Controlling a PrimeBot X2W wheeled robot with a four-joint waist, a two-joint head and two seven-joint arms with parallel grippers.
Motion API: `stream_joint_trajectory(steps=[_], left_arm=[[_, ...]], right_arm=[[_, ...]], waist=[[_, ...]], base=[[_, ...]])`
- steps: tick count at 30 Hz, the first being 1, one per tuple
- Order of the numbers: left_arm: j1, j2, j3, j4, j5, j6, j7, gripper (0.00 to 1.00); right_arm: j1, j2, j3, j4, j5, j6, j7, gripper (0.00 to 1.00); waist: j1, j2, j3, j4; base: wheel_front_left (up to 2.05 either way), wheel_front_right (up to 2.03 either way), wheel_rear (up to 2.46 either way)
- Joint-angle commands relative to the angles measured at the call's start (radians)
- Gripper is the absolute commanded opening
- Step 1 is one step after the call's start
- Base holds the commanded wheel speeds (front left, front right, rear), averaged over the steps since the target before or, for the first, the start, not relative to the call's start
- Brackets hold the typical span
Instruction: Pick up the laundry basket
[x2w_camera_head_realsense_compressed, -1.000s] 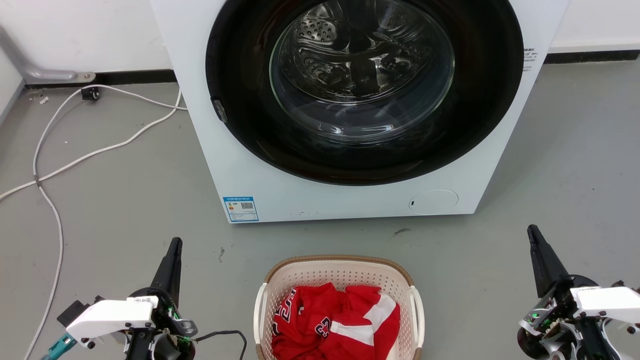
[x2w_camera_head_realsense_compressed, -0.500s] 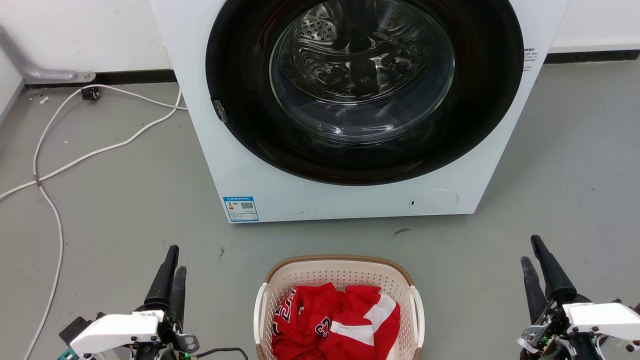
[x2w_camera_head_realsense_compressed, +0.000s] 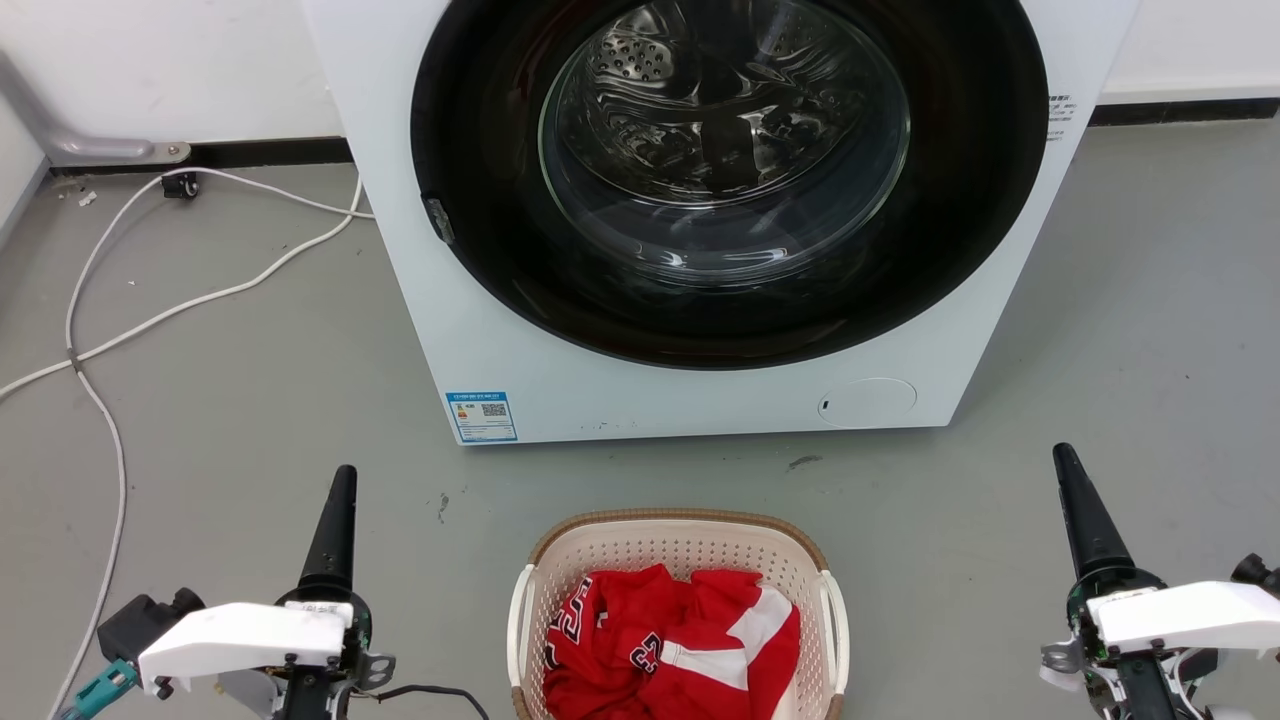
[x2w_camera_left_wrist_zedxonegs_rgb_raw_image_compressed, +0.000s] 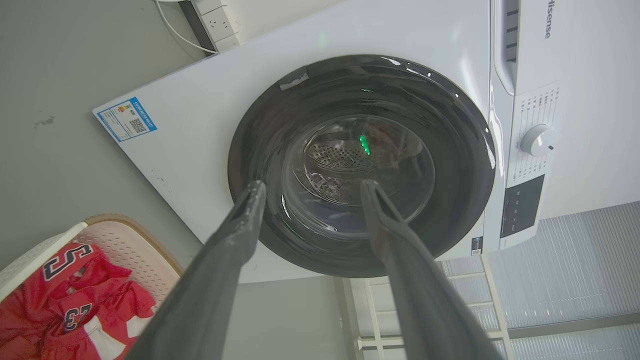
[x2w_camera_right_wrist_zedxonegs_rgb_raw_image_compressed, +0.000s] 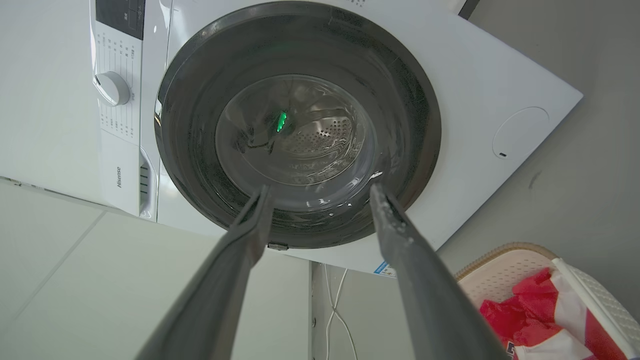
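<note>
Washing machine (x2w_camera_head_realsense_compressed: 480, 340), white with a round dark door, stands on the grey floor (x2w_camera_head_realsense_compressed: 250, 400). Just in front of the machine, not touching it, sits the laundry basket (x2w_camera_head_realsense_compressed: 680, 548), a red jersey (x2w_camera_head_realsense_compressed: 670, 640) heaped inside. The left gripper (x2w_camera_left_wrist_zedxonegs_rgb_raw_image_compressed: 311, 186) hangs before the machine's left corner, fingers spread; the right gripper (x2w_camera_right_wrist_zedxonegs_rgb_raw_image_compressed: 320, 190), before its right corner, is spread likewise. A white cable (x2w_camera_head_realsense_compressed: 200, 300) trails left of the machine.

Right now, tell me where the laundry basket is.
Head view, bottom centre: the laundry basket sits on the floor just before the washing machine, between the left gripper and the right gripper, touching neither.
</note>
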Motion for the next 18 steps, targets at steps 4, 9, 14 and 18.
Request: stream_joint_trajectory(steps=[4,9,14,18], left_arm=[[-0.006,0.004,-0.020,-0.044,0.103,0.016,-0.022,1.00],[-0.001,0.004,-0.039,-0.067,0.188,0.028,-0.043,1.00],[0.007,0.004,-0.050,-0.079,0.278,0.040,-0.062,1.00],[0.011,0.005,-0.057,-0.086,0.339,0.048,-0.076,1.00]], right_arm=[[0.002,-0.003,0.016,-0.040,-0.133,0.000,-0.024,1.00],[0.009,-0.003,0.028,-0.049,-0.240,0.000,-0.044,1.00],[0.016,-0.003,0.037,-0.056,-0.331,0.000,-0.063,1.00],[0.021,-0.003,0.046,-0.058,-0.399,0.000,-0.077,1.00]], waist=[[0.0000,0.0000,0.001,0.001],[0.0000,0.0000,0.002,0.001],[0.0000,0.0000,0.002,0.000],[0.0000,0.0000,0.003,0.000]], base=[[0.00,0.00,0.00],[0.00,0.00,0.00],[0.00,0.00,0.00],[0.00,0.00,0.00]])
